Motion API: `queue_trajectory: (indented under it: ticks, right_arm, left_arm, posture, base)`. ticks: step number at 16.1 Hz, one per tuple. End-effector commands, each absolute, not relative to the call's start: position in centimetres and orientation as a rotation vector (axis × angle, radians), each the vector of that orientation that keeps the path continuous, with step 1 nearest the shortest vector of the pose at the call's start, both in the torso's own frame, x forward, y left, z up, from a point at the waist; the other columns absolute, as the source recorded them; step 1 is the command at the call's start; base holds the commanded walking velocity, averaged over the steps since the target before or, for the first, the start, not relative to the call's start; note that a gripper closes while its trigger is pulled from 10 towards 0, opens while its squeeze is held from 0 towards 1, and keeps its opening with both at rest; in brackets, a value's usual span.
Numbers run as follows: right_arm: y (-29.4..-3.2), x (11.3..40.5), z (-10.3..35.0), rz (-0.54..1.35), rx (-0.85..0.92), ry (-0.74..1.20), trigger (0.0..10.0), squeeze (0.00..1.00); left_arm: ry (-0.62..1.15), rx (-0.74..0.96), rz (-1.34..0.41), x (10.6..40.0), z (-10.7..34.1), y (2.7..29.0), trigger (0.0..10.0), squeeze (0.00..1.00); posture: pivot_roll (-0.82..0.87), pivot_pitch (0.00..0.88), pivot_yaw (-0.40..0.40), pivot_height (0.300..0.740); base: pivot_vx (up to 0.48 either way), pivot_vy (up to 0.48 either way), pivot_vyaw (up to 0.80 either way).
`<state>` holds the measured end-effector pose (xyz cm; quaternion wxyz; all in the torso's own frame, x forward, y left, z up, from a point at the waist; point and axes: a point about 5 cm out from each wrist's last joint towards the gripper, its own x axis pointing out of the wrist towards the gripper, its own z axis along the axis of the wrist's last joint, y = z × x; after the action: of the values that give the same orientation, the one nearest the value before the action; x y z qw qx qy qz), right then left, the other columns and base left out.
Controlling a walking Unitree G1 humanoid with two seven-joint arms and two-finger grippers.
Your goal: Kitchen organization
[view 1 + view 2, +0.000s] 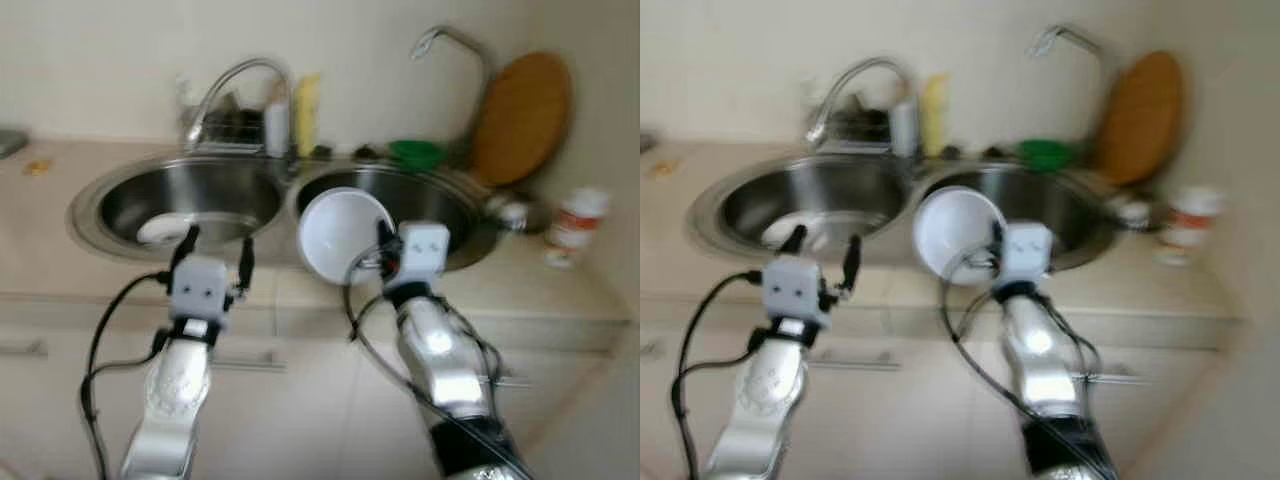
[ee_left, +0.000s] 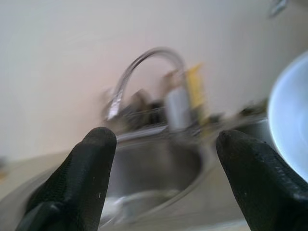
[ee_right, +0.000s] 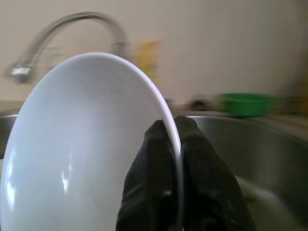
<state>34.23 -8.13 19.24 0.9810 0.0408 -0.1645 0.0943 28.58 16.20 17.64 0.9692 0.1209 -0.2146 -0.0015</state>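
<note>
The right gripper (image 1: 381, 243) is clamped on the rim of a white bowl (image 1: 343, 233); in the right wrist view its two black fingers (image 3: 149, 192) pinch the rim from either side, one inside the bowl (image 3: 82, 144) and one outside. The bowl is held up on edge above the front lip of the right sink basin (image 1: 455, 215), its round opening facing the robot's left and somewhat toward the camera, with no long axis to speak of. It looks empty.

The left gripper (image 1: 214, 251) hovers with its fingers spread wide apart and nothing between them, just in front of the left sink basin (image 1: 120, 200). Past its fingertips (image 2: 96, 159) the basin holds a pale, flat thing (image 1: 168, 229), perhaps a plate, though the blur makes this uncertain.

Beyond both grippers, between the two basins, stands a curved chrome faucet (image 1: 235, 85), with a pale bottle (image 1: 277, 120) and a yellow bottle (image 1: 306, 110) just beside it. Further to the right gripper's side lie a green dish (image 1: 416, 152), a second faucet (image 1: 455, 50) and a round wooden board (image 1: 522, 115) leaning against the wall. A small white and orange container (image 1: 578, 218) stands on the counter (image 1: 560, 290), well off to the right of the bowl.
</note>
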Motion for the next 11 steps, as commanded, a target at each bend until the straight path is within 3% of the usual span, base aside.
queue_trajectory:
  ticks: [1,5,11]
  right_arm:
    - [-8.77,34.38,19.47,0.178,0.081,-0.337,10.0,0.0]
    - [-9.15,34.63,19.81,0.154,0.088,-0.347,10.0,0.0]
    - [-8.9,34.98,20.4,0.163,0.073,-0.365,10.0,0.0]
  left_arm:
    - [-0.442,0.24,-0.013,28.57,17.8,15.87,10.0,0.0]
    - [-0.443,0.24,-0.01,28.57,17.8,15.89,10.0,0.0]
    - [-0.442,0.238,-0.01,28.53,17.71,15.84,10.0,0.0]
  posture:
    - [0.07,0.0,-0.032,0.74]
    - [0.07,0.0,-0.033,0.74]
    - [0.07,0.0,-0.035,0.74]
  base:
    - [0.0,0.0,0.0]
    - [0.0,0.0,0.0]
    - [0.273,0.0,0.0]
